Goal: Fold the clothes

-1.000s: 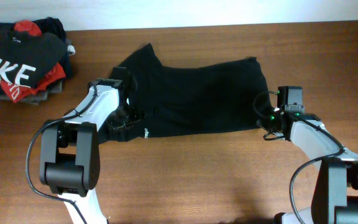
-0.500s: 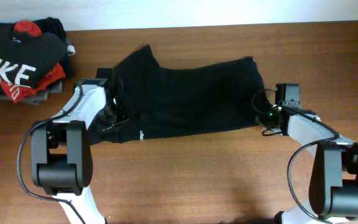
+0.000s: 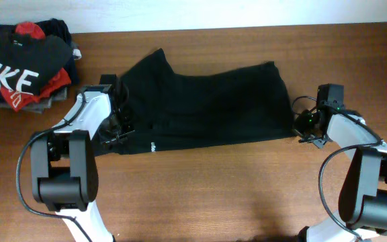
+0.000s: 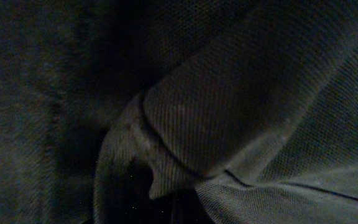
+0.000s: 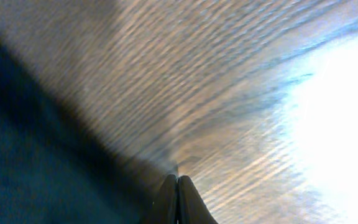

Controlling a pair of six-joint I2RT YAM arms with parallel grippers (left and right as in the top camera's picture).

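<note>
Black T-shirt (image 3: 207, 101), left tool (image 3: 117, 124) pinching fabric, right tool (image 5: 178, 183) closed alongside

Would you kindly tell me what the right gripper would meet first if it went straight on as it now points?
Probably the bare wooden table: in the wrist view the shut right gripper aims at wood just beside the black T-shirt, though blur leaves depth unclear.
</note>
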